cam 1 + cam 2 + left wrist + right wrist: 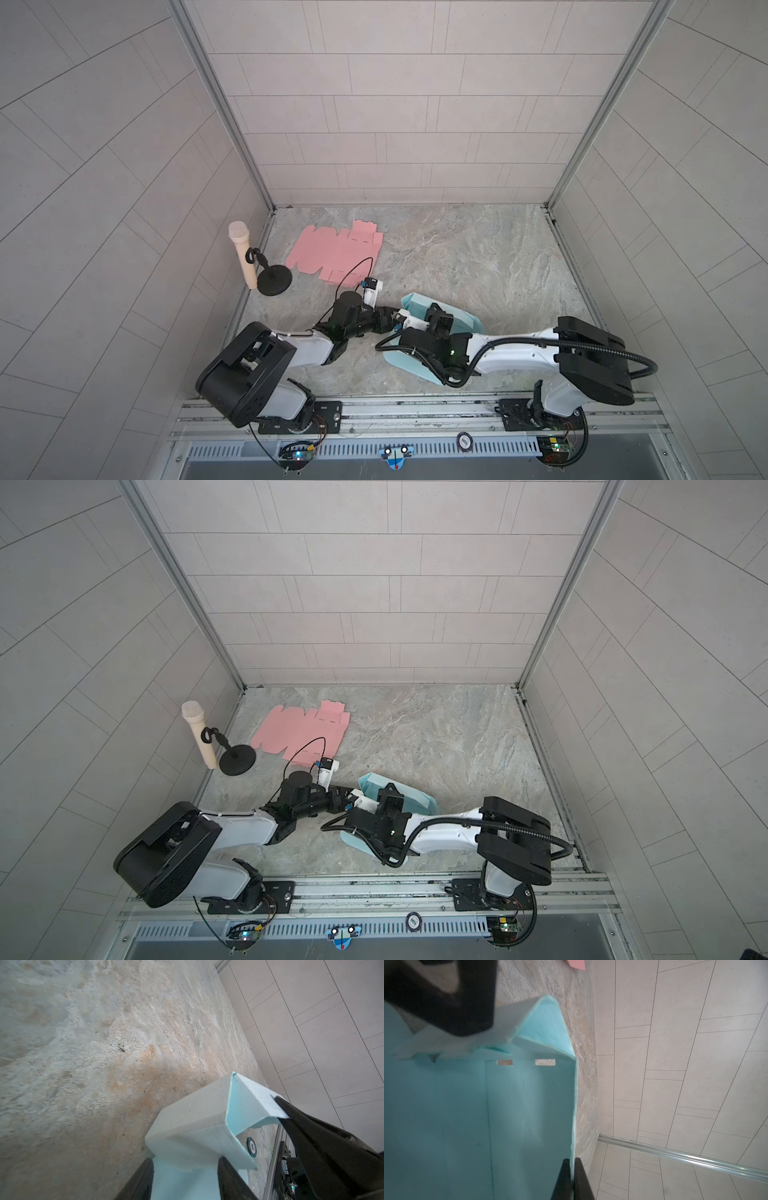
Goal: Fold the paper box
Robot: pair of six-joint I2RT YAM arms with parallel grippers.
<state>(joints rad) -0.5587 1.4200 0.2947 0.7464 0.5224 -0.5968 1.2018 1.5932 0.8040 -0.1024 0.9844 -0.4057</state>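
The paper box [417, 304] [371, 784] is light teal, partly folded, and lies at the front middle of the stone tabletop under both wrists. My left gripper [397, 322] [351, 799] reaches it from the left. In the left wrist view this gripper [185, 1162] has its jaws apart, astride the box's [187, 1126] folded-over wall, with the fingertips in view in front of it. My right gripper [572, 1160] [433, 309] is shut on the thin upright edge of a side wall of the box [519, 1105]. One of the right gripper's fingers [291, 1113] also shows pinching that wall.
A flat pink box blank [336, 257] [303, 733] lies at the back left. A beige microphone [243, 257] on a black stand [274, 282] is at the left edge. A round token [251, 1147] lies near the metal front rail [415, 409]. Tiled walls enclose three sides.
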